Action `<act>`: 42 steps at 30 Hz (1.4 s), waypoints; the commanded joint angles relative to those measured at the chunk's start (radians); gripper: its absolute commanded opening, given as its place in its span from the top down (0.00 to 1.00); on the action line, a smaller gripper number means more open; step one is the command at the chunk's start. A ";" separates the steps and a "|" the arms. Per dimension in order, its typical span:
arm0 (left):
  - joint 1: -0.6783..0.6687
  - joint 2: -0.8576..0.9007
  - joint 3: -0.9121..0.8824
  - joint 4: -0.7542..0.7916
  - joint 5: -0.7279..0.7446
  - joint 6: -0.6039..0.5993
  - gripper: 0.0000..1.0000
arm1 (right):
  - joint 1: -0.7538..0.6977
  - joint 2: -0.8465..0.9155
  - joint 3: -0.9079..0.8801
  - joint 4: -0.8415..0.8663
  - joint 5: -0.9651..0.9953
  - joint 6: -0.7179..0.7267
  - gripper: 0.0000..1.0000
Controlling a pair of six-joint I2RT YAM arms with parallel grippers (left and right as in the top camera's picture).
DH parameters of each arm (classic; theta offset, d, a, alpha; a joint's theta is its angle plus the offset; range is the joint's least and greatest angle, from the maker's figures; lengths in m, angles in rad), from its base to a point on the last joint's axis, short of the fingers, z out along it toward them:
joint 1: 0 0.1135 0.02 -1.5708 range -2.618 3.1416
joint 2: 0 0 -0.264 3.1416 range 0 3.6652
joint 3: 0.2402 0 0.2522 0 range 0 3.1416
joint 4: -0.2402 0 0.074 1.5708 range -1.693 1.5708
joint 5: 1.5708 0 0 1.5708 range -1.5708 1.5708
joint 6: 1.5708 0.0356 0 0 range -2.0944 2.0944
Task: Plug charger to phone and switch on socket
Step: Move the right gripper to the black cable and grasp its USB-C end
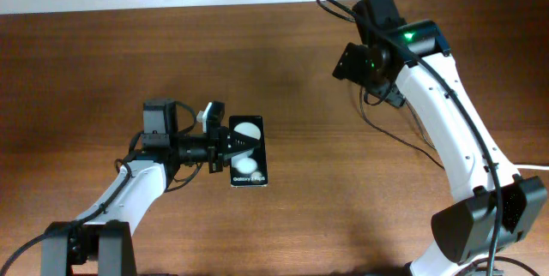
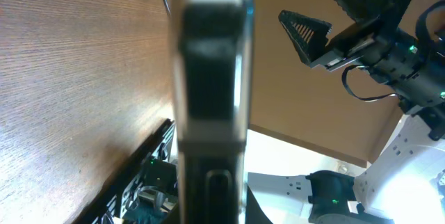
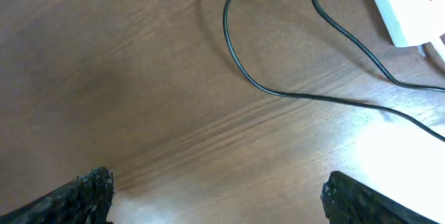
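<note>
Nearest, the left end effector sits at the left edge of the flat black phone with two white circles, which it holds above the brown wooden desk. It grips the phone, but a loose hold could let the phone skid under plugging. Beyond the phone, the right end effector hangs wide open and empty above the thin black charger cable. The cable's tip is unseen, so grabbing mid-cable might tug the white power strip. There is one phone, one cable, one strip and two end effectors.
</note>
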 commanded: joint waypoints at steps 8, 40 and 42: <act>0.001 0.000 0.018 -0.065 0.037 0.011 1.00 | -0.005 0.006 0.023 -0.156 0.025 -0.050 0.01; 0.001 0.000 0.018 -0.080 -0.043 0.011 1.00 | -0.076 0.478 0.014 0.352 -0.021 -0.070 0.80; 0.001 0.000 0.018 -0.080 -0.043 0.011 1.00 | -0.075 0.465 0.015 0.212 -0.093 -0.106 0.87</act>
